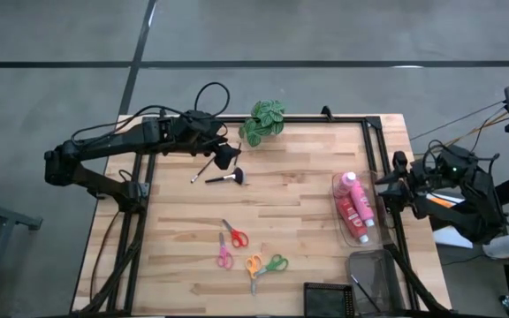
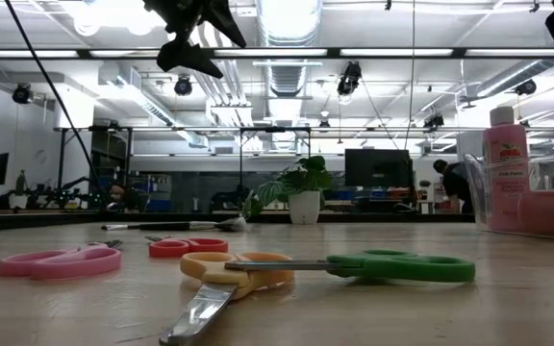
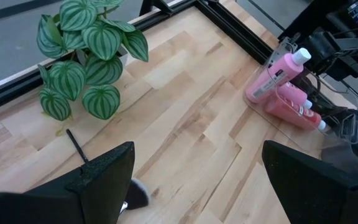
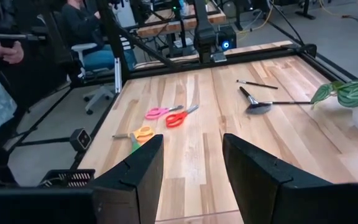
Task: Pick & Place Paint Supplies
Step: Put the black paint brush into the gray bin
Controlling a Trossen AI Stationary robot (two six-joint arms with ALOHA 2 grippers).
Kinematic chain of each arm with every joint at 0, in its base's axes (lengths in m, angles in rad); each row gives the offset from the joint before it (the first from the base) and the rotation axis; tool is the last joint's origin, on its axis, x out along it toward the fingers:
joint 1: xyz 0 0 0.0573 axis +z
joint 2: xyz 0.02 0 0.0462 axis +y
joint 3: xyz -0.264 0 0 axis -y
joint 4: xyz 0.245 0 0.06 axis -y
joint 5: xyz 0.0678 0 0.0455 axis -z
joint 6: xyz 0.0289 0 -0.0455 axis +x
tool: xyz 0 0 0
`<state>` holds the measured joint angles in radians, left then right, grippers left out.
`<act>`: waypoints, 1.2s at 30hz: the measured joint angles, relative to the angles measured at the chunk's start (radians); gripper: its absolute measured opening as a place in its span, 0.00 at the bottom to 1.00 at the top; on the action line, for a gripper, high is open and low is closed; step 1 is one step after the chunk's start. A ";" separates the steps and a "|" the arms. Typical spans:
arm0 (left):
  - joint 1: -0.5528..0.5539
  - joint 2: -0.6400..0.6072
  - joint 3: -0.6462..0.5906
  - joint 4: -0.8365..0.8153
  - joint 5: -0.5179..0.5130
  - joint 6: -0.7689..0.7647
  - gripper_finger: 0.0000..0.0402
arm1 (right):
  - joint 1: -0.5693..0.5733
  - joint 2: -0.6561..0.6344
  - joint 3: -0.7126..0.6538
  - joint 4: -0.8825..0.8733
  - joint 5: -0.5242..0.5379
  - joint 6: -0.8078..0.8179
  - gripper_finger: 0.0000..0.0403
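Three dark-handled brushes lie flat on the wooden table at the far left: a thin one [image 1: 203, 170], a fan-tipped one [image 1: 228, 178] and another with a long thin handle. They also show in the right wrist view, thin [image 4: 257, 84] and fan-tipped [image 4: 261, 107]. My left gripper [image 1: 228, 158] hangs open above them, touching nothing; part of a brush [image 3: 76, 146] shows past its finger. Pink and red squeeze bottles [image 1: 355, 205] with white caps lie in a clear tray [image 1: 336, 190] at the right; they also show in the left wrist view [image 3: 278, 78]. My right gripper [image 1: 394, 190] waits open at the table's right edge, beside the tray.
A green leafy plant [image 1: 263, 122] in a white pot stands at the far edge, close to my left gripper. Several scissors [image 1: 233, 235] [image 1: 224, 256] [image 1: 265, 264] lie near the table's middle front. Another clear container [image 1: 374, 274] and a black basket [image 1: 328, 299] stand at the near right.
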<state>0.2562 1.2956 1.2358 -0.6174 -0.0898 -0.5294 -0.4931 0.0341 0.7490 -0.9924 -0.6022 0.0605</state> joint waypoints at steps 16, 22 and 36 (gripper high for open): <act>-0.072 0.001 0.009 -0.248 0.047 0.108 0.89 | 0.000 0.000 0.000 0.000 0.000 0.000 0.40; -0.072 0.050 -0.029 -0.239 0.101 0.280 0.89 | 0.000 0.000 0.000 0.000 0.000 0.000 0.40; -0.024 0.264 -0.169 -0.090 0.094 0.520 0.89 | 0.000 0.000 -0.001 0.001 0.000 0.000 0.40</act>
<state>0.2322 1.5595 1.0668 -0.7074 0.0044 -0.0096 -0.4931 0.0341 0.7483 -0.9916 -0.6018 0.0601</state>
